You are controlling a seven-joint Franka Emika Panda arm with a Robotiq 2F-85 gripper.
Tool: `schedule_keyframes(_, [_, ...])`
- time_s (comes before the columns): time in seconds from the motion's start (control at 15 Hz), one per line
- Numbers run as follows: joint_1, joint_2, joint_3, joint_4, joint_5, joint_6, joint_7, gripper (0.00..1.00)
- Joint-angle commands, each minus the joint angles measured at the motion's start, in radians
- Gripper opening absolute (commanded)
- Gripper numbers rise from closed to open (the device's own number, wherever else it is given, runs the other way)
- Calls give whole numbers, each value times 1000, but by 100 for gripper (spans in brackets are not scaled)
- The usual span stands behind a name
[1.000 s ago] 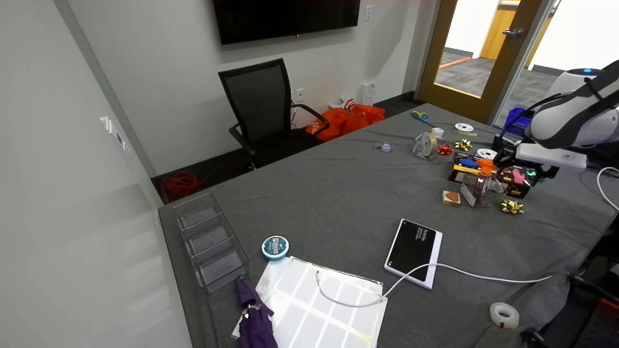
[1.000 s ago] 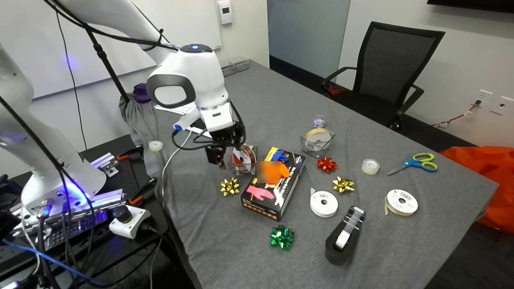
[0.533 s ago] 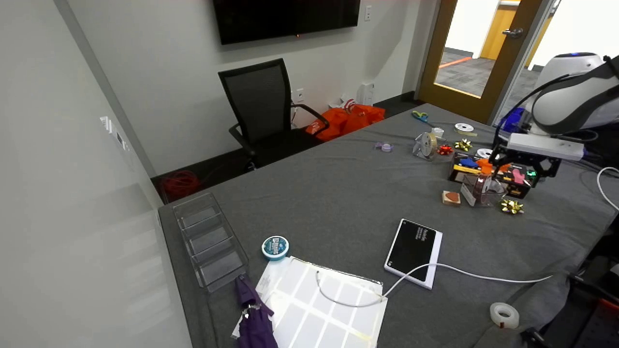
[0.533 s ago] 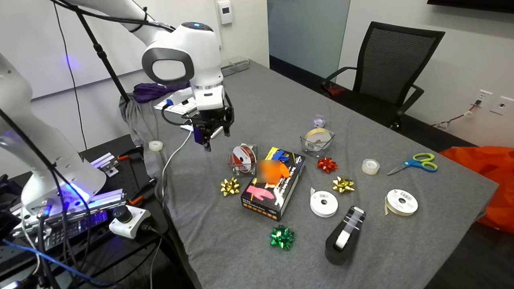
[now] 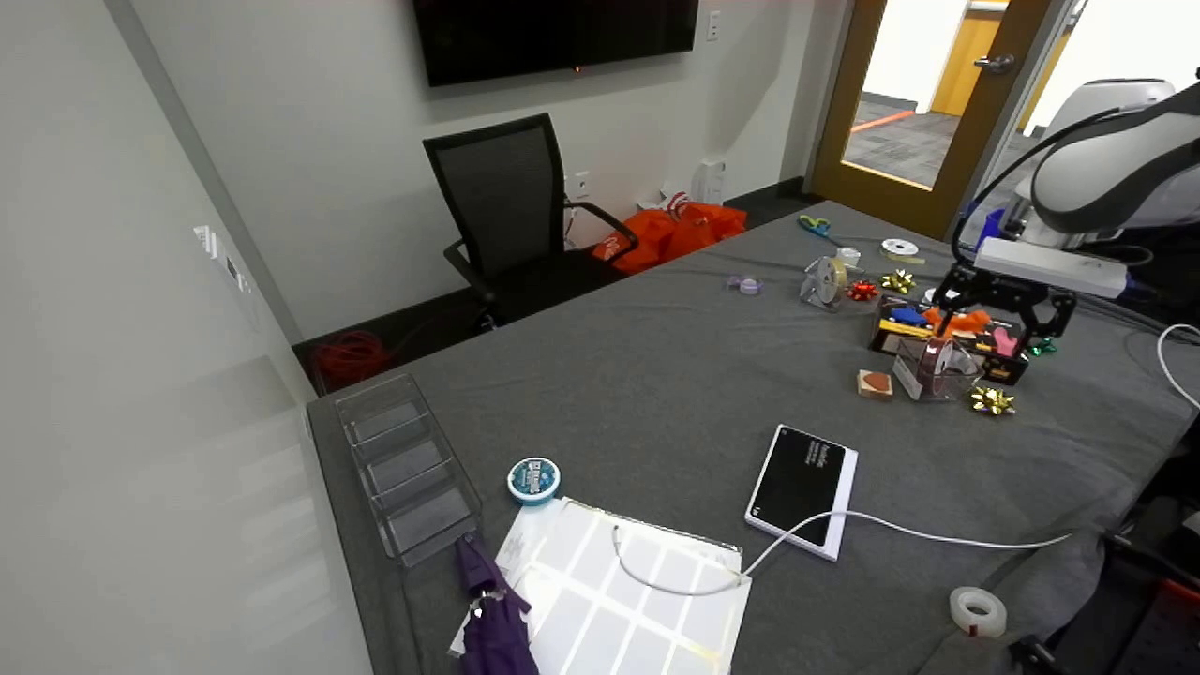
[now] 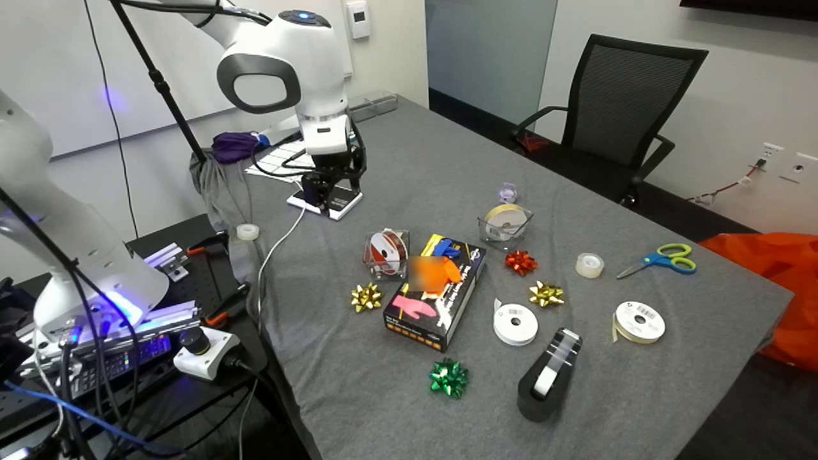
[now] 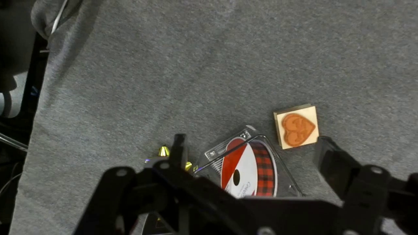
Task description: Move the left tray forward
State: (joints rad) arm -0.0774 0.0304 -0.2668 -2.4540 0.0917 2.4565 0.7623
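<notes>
The left tray [image 6: 386, 275] is a small clear plastic tray holding a red plaid ribbon spool [image 7: 245, 168]. In both exterior views it sits on the grey table against the black glove box. My gripper [image 5: 980, 339] hangs above the table, apart from the tray, its jaws wide apart and nothing between them. In the wrist view, the tray [image 7: 212, 153] shows below and between the two fingers [image 7: 178, 148], its lower part hidden by the gripper body.
A heart stamp block [image 7: 295, 127] and a gold bow [image 6: 366, 298] lie close to the tray. Beside it stands the glove box [image 6: 463, 297]. A clear tray with gold ribbon [image 6: 501, 241], a white slab with black face [image 5: 802, 492] and a cable [image 5: 937, 536] are nearby.
My gripper has risen from low beside the tray and drawn back from it, to the left in an exterior view. Its jaws stay apart, and the tray has not moved.
</notes>
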Motion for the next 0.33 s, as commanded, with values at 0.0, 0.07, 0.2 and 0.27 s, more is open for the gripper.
schedule_keyframes(0.0, [-39,-47,32,-25,22,-21,-33,100])
schedule_keyframes(0.07, [-42,-52,34,-24,23,-24,-36,100])
schedule_keyframes(0.2, [-48,-58,37,-25,22,-25,-37,100])
schedule_keyframes(0.27, [-50,-59,38,-25,18,-27,-35,100])
